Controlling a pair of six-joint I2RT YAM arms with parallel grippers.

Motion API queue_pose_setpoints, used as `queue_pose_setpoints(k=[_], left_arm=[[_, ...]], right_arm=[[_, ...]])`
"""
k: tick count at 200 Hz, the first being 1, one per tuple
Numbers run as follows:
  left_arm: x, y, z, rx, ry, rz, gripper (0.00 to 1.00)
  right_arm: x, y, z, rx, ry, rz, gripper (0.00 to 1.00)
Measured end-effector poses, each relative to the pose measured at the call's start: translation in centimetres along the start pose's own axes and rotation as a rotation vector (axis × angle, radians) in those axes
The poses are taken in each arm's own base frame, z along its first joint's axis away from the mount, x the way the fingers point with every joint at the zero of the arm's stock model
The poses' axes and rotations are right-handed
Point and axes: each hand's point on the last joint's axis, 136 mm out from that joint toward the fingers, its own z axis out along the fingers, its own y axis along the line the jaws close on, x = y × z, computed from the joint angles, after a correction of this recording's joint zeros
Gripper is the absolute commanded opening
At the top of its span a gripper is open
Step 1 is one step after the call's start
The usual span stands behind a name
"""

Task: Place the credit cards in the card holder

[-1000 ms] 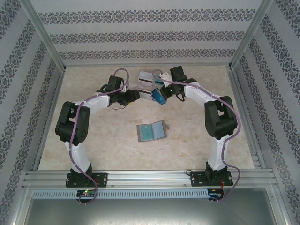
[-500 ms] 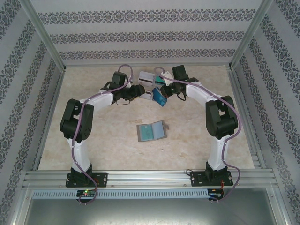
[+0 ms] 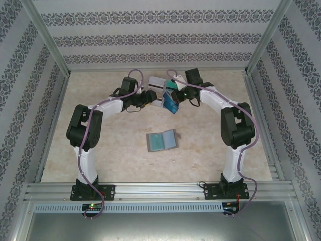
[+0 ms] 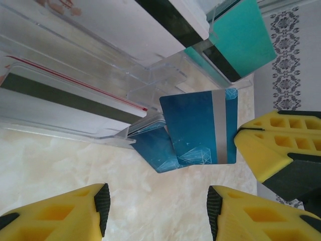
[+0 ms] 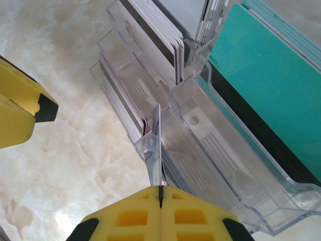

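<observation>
Card (image 4: 193,125), blue, tight between right jaws, just beyond parted left jaws, beside clear rack (image 5: 200,135).

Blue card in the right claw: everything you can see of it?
The blue card is a thin, glossy plastic rectangle, deep blue with faint pale line patterns and a silver-grey stripe near the gripped edge. The right claw is shut on that edge; from the right wrist the card shows edge-on. It is held tilted at the front of the clear rack, overlapping the stack of blue cards there; whether it touches them is unclear. The left claw, open, is apart from it.
</observation>
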Motion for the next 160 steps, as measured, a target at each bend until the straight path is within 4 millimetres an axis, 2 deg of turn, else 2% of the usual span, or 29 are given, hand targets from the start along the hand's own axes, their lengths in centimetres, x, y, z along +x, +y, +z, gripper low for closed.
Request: queue_pose_setpoints(k=[109, 160], left_arm=[[-1.0, -1.8, 0.0, 0.071, -0.024, -0.008, 0.58], [-1.5, -2.4, 0.8, 0.141, -0.031, -0.036, 0.61]], right_arm=[[-1.8, 0.8, -1.4, -0.091, -0.07, 0.067, 0.0], [-2.5, 1.0, -1.9, -0.14, -0.1, 0.109, 0.0]])
